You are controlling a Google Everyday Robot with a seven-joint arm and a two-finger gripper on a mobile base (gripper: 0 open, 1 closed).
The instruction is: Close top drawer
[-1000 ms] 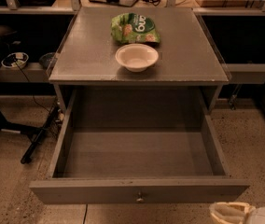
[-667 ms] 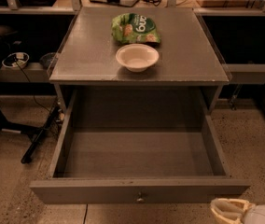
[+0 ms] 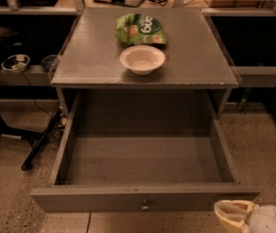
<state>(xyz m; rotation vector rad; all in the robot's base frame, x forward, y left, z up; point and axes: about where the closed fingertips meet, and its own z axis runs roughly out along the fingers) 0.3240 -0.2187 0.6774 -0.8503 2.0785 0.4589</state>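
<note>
The top drawer (image 3: 143,198) of a grey cabinet is pulled fully out toward me. It is a deep, empty grey box with a long flat front and a small round metal knob (image 3: 146,207) at the centre. My gripper (image 3: 237,216) is at the bottom right, low and just in front of the drawer front's right end, cream-coloured and pointing left. It is to the right of the knob and apart from it.
On the cabinet top (image 3: 79,62) stand a white bowl (image 3: 142,59) and a green snack bag (image 3: 141,29) behind it. A dark stand's legs (image 3: 41,142) lie on the speckled floor at left. Shelves (image 3: 254,74) run behind the cabinet.
The gripper has shifted very slightly; the drawer stands open as before.
</note>
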